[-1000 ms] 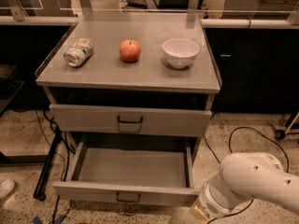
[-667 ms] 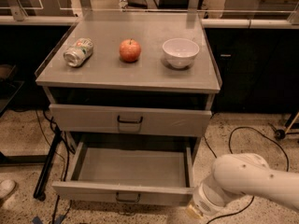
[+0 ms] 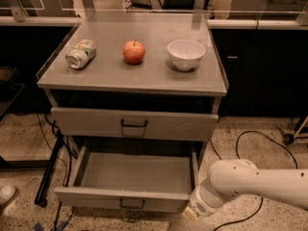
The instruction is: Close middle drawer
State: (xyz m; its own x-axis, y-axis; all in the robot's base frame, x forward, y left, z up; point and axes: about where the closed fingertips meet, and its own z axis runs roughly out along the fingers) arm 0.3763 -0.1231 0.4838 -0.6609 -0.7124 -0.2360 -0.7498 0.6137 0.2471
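Observation:
The middle drawer (image 3: 122,198) is pulled far out of the grey cabinet. Its inside is bare and its flat front carries a small dark wire handle (image 3: 131,205). The upper drawer (image 3: 134,124) above it is shut. My white arm (image 3: 250,182) reaches in from the lower right. My gripper (image 3: 189,213) is at the arm's end, low down just beside the right corner of the open drawer's front. I cannot tell whether it touches the drawer. The lowest drawer is hidden under the open one.
On the cabinet top (image 3: 144,78) lie a tipped can (image 3: 80,54), a red apple (image 3: 134,52) and a white bowl (image 3: 186,54). Black cables (image 3: 250,143) run on the floor at right. A dark stand leg (image 3: 50,170) and a shoe (image 3: 6,195) are at left.
My arm has moved left, bringing the gripper closer to the right front corner of the open drawer. The drawer has not moved.

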